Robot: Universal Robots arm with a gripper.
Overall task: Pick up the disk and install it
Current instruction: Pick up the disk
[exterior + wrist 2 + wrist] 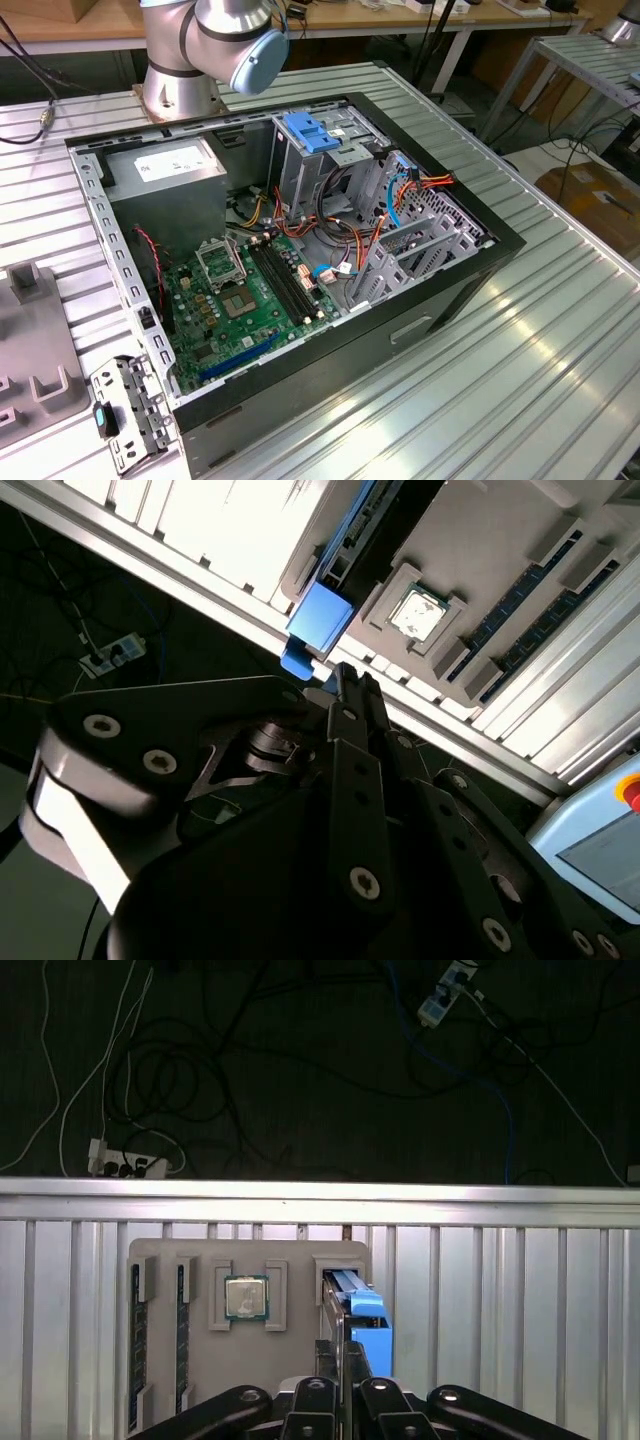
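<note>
Fingers (pixel 357 1365) closed near disk (pixel 366 1326) over ribbed table (pixel 500 1300).

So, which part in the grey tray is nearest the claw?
The black disk with bright blue plastic rails, right at the claw; the square silver chip and dark memory sticks sit farther off.

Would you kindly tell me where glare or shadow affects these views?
Exterior view: glare streaks the table, the computer case is partly shadowed inside. Second wrist view: table blown white, tool silhouetted. First wrist view: floor nearly black, table edge gleams.
</note>
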